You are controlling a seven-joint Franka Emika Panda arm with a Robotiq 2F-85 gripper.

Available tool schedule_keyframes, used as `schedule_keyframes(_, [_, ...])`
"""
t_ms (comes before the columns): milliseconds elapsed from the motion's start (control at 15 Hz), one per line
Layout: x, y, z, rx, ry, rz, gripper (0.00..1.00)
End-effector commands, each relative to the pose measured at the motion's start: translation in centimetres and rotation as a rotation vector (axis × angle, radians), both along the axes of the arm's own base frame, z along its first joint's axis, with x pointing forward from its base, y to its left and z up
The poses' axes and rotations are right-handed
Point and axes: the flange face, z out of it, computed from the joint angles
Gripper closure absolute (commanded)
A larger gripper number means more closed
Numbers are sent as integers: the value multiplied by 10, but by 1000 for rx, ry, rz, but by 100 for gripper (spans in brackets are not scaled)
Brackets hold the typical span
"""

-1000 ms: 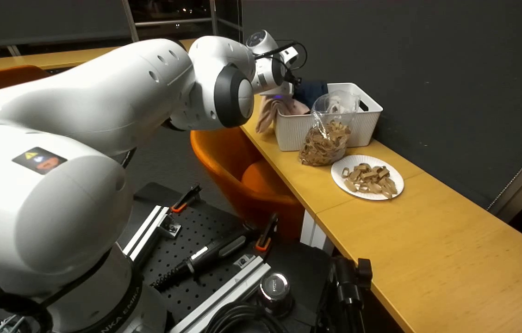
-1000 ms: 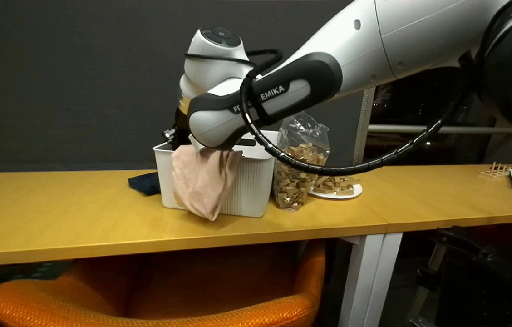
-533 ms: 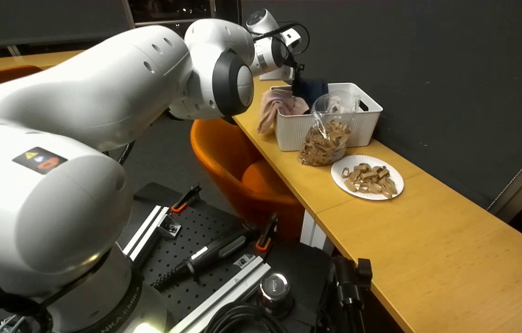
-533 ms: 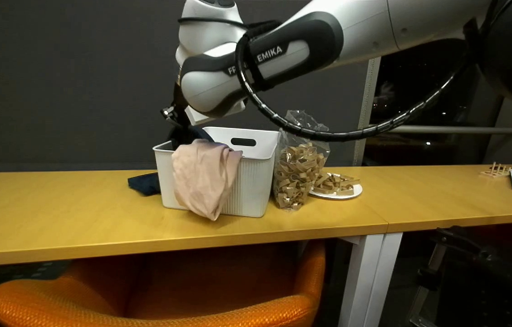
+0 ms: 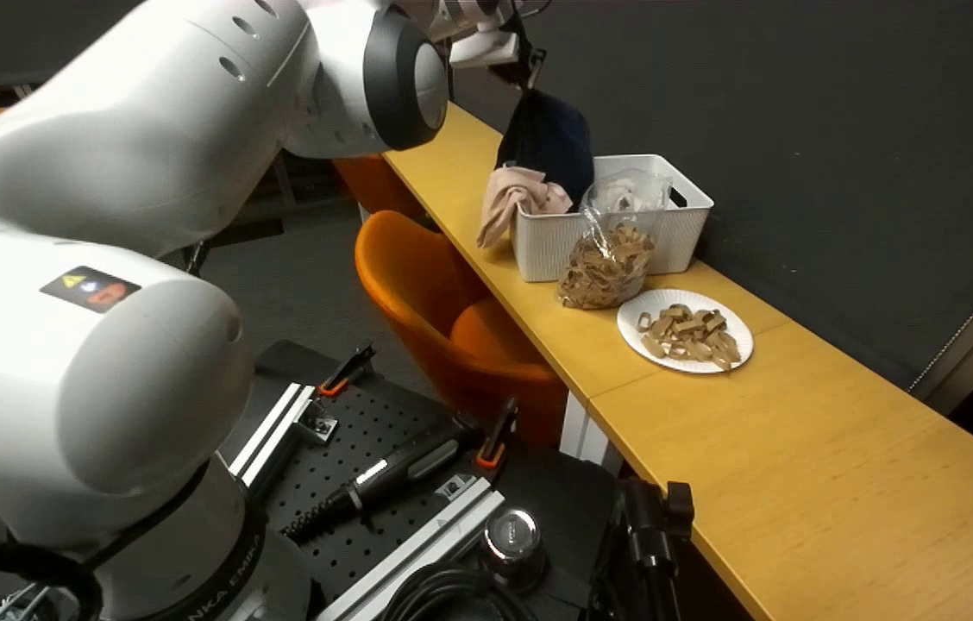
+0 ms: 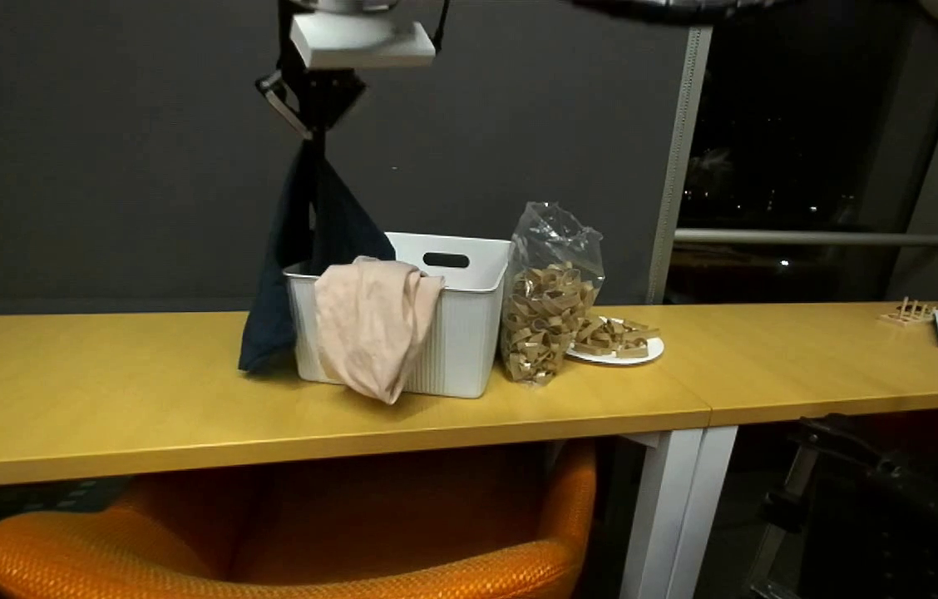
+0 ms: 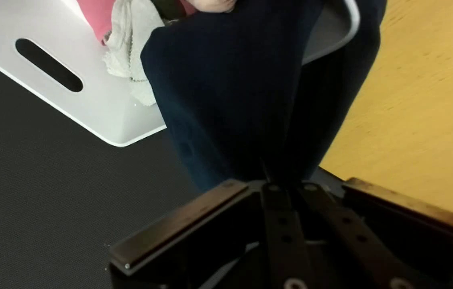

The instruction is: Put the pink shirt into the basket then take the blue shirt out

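Observation:
My gripper (image 6: 315, 137) is shut on the dark blue shirt (image 6: 348, 225) and holds it above the left end of the white basket (image 6: 461, 349). The blue shirt hangs down from the fingertips, part inside the basket and part outside over the rim, its lower end at the table. It also shows in an exterior view (image 5: 560, 142) and fills the middle of the wrist view (image 7: 226, 80). The pale pink shirt (image 6: 373, 320) is draped over the basket's rim, its upper part at the rim and the rest hanging outside. It also shows in an exterior view (image 5: 514, 194).
A clear bag of brown paper rings (image 6: 548, 324) stands against the basket. Beside it is a white plate (image 5: 743, 338) with more rings. In the wrist view a reddish cloth (image 7: 96, 16) and a whitish cloth (image 7: 130, 52) lie in the basket. An orange chair (image 5: 417, 293) stands at the table.
My gripper has risen well above the basket, pulling the blue shirt up into a stretched, hanging shape. The pink shirt and basket have barely moved.

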Motion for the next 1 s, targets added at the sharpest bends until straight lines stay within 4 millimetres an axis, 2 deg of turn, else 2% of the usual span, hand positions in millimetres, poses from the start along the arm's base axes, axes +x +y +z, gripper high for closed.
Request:
schedule_keyframes(0, [-27, 28, 57, 76, 113, -2, 99])
schedule_keyframes(267, [-58, 69, 109, 142, 169, 25, 99])
schedule_keyframes(467, [-85, 108, 141, 191, 194, 84, 99])
schedule_keyframes(600, [-105, 139, 155, 227, 231, 142, 99])
schedule_keyframes(733, [-125, 174, 157, 283, 288, 198, 99])
schedule_keyframes(867, [-141, 203, 148, 332, 361, 229, 99])
schedule_keyframes(933, [-145, 213, 137, 354, 400, 229, 99])
